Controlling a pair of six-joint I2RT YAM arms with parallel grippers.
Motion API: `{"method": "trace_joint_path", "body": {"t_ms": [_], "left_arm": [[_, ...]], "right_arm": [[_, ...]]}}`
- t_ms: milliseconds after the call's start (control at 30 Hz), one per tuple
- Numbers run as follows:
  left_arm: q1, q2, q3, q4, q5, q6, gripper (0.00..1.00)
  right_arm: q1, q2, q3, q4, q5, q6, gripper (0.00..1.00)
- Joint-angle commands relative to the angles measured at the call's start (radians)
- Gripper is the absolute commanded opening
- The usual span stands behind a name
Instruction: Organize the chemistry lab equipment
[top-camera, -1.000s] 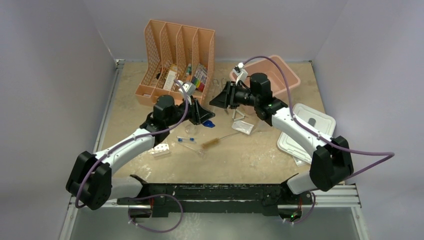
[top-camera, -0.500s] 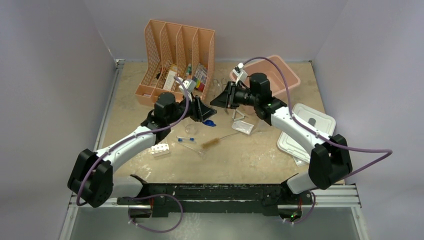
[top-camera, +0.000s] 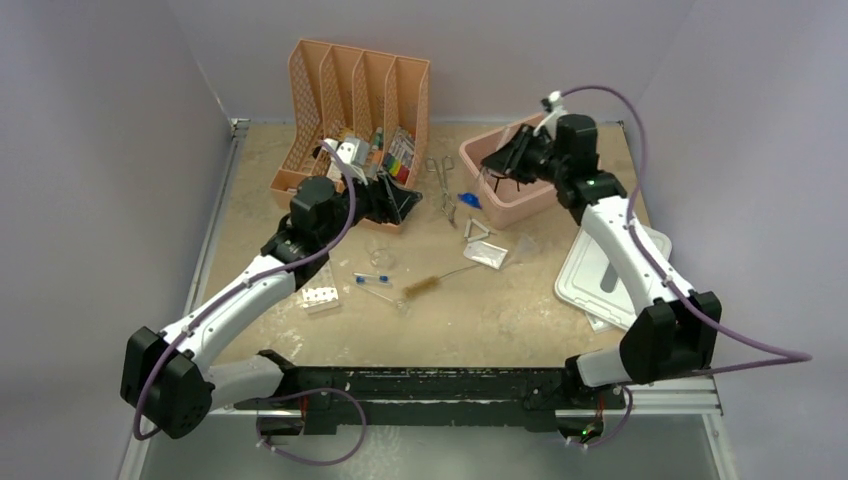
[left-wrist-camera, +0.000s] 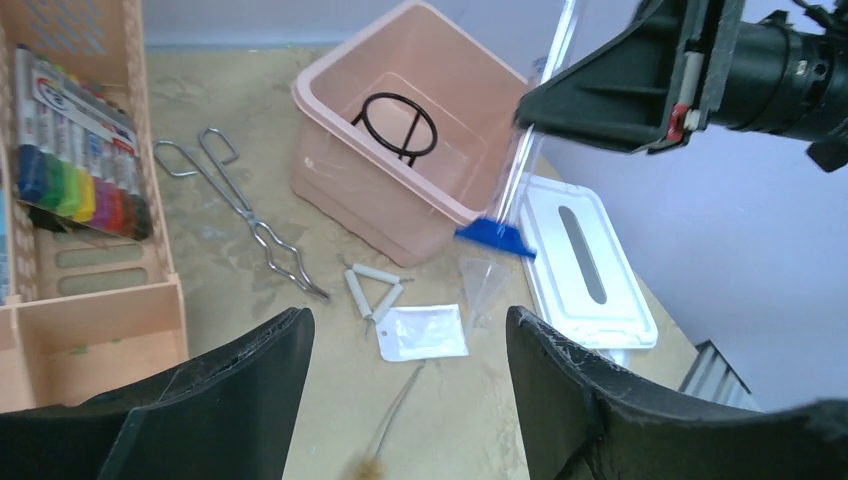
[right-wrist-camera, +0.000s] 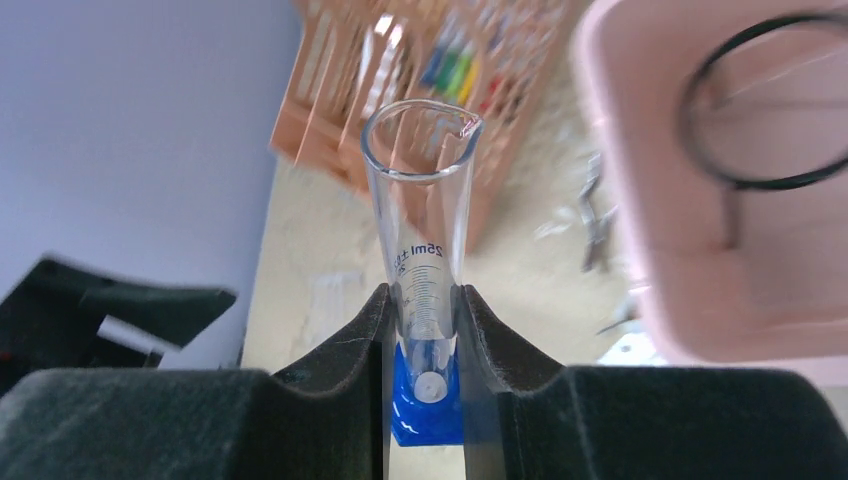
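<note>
The cylinder is hanging steeply tilted, blue base down and open mouth up. The right gripper is pinching it around the middle, jaws narrow on the glass. The base is sitting just outside the near wall of the tub, over the tabletop, so the tub's hollow, with the ring inside, is lying just beyond it. The left gripper is hovering wide and empty by the organizer, so the right arm is looking better placed to set the cylinder down.
</note>
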Motion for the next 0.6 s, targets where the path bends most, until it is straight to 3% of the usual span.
{"method": "trace_joint_path", "body": {"t_ms": [0,233,367,567], "left_arm": [[0.001,-0.024,0.049,-0.028,-0.105,0.023,0.7],[0.001,-0.046,0.019,-0.048,-0.205,0.018,0.7],[0.002,-0.062,0.011,-0.093,-0.24,0.059,0.7],[0.001,-0.086,-0.033,-0.19,-0.346,0.132,0.69]], "right_arm": [[-0.137,-0.043,0.089,-0.09,0.106,-0.018,0.2],[-0.335,0.046,0.198,-0.235,0.208,0.055,0.19],[-0.352,0.148,0.281,-0.297,0.265,0.052,0.18],[-0.352,0.308,0.394,-0.35,0.201,0.031,0.19]]}}
